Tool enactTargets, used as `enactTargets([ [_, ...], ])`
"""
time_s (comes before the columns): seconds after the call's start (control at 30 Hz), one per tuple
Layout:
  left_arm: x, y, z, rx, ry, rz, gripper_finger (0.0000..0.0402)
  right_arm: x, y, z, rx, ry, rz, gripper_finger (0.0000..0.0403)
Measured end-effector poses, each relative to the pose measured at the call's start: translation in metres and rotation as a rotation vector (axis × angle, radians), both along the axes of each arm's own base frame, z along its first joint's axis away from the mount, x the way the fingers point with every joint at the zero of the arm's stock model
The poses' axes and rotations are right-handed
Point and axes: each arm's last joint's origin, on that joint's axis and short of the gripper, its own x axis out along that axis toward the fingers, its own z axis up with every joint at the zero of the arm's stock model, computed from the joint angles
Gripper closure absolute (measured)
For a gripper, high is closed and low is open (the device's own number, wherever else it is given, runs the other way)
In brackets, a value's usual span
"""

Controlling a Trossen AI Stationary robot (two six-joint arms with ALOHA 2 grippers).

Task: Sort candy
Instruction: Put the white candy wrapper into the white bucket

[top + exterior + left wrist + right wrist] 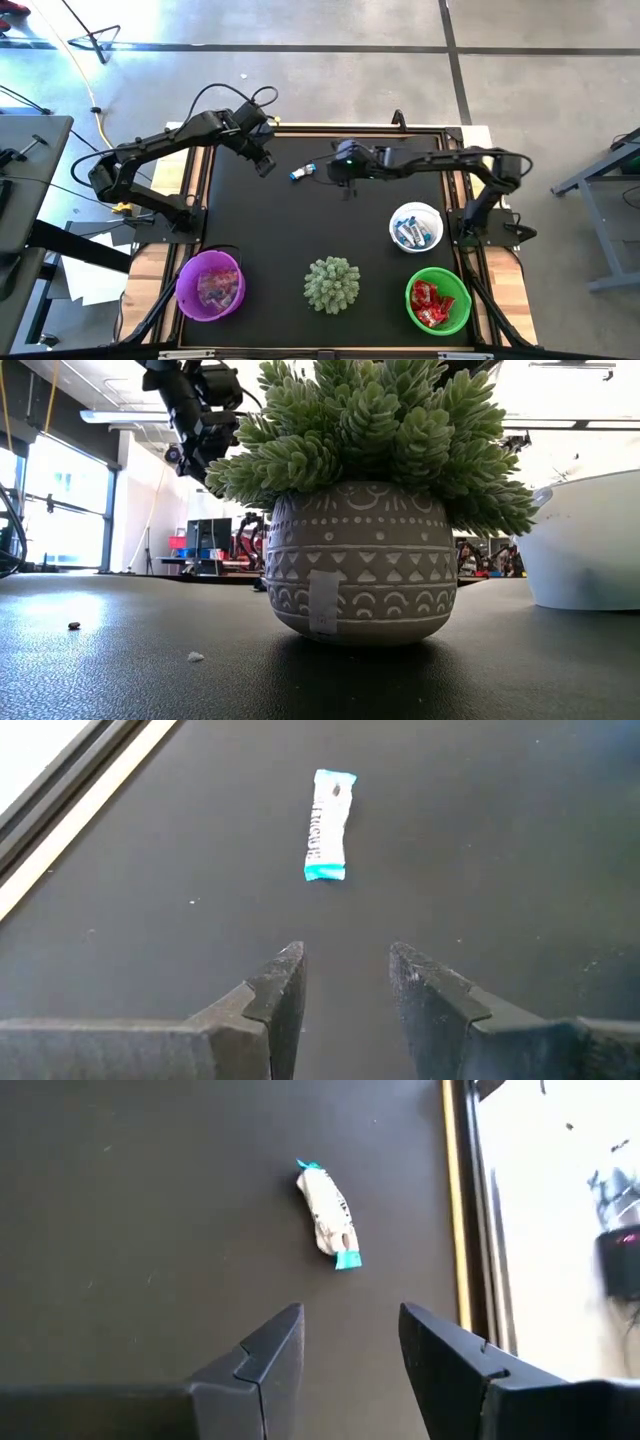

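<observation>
A patterned grey pot (362, 565) w/ a spiky green plant (375, 435) is seen centre on the dark table (120, 680). A white bowl (590, 540) is seen at right, just beside it. A dark arm (195, 410) is seen upper left.

One loose blue-and-white candy (301, 174) on the mat. Three bowls: purple (182, 283), white (434, 213), green (458, 285), each holding several sweets, number unclear. One potted plant (331, 284). Two grippers: left (265, 165), right (322, 170).
</observation>
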Motion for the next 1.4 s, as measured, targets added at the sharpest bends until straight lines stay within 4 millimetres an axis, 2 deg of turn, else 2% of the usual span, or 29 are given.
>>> enactTargets([
  [0.27, 0.000, 0.001, 0.000, 0.020, 0.010, -0.016, 0.0271, 0.047, -0.024, 0.003, 0.097, 0.210, -0.073, 0.0243],
  [0.43, -0.001, 0.001, 0.000, 0.035, 0.020, -0.016, 0.0271, 0.069, -0.046, -0.004, 0.293, 0.319, -0.111, 0.0243],
  [0.57, -0.003, 0.003, -0.001, 0.039, 0.042, 0.001, 0.0271, 0.085, -0.060, -0.016, 0.359, 0.357, -0.131, 0.0243],
  [0.7, -0.013, 0.009, -0.003, 0.052, 0.114, 0.059, 0.0271, 0.099, -0.066, -0.019, 0.351, 0.339, -0.133, 0.0243],
  [0.9, -0.026, 0.021, -0.004, 0.109, 0.202, 0.202, 0.0271, 0.111, -0.070, -0.020, 0.399, 0.291, -0.185, 0.0243],
  [1.1, -0.036, 0.030, -0.004, 0.168, 0.258, 0.306, 0.0271, 0.114, -0.074, -0.036, 0.538, 0.282, -0.224, 0.0243],
  [1.23, -0.040, 0.034, -0.003, 0.193, 0.282, 0.340, 0.0271, 0.116, -0.075, -0.042, 0.577, 0.281, -0.244, 0.0243],
  [1.4, -0.045, 0.039, -0.003, 0.200, 0.295, 0.335, 0.0271, 0.122, -0.076, -0.040, 0.564, 0.216, -0.233, 0.0243],
])
